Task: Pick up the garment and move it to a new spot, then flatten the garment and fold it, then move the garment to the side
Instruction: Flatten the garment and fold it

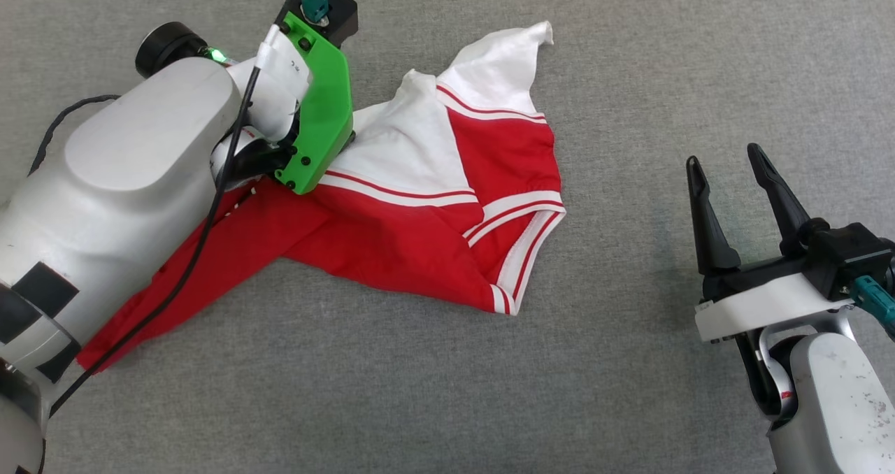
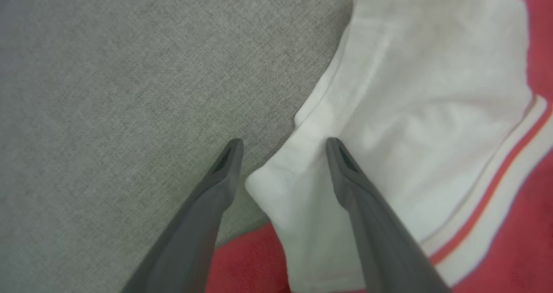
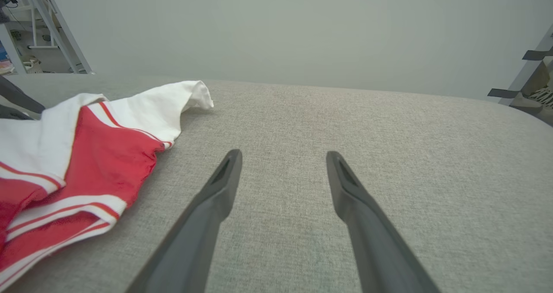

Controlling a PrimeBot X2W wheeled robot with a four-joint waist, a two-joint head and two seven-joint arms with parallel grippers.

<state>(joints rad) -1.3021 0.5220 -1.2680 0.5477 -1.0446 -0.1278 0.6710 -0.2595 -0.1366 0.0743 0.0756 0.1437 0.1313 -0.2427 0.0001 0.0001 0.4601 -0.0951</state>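
Our left gripper (image 2: 283, 149) nearer: jaws wide, empty, white sleeve edge of garment (image 2: 432, 111) between fingertips. Our right gripper (image 1: 724, 156) wide, empty, well apart.

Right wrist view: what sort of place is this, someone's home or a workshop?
Most likely a lab or workshop. A wide grey cloth-covered table stands before a bare pale wall, with metal racking at the side.
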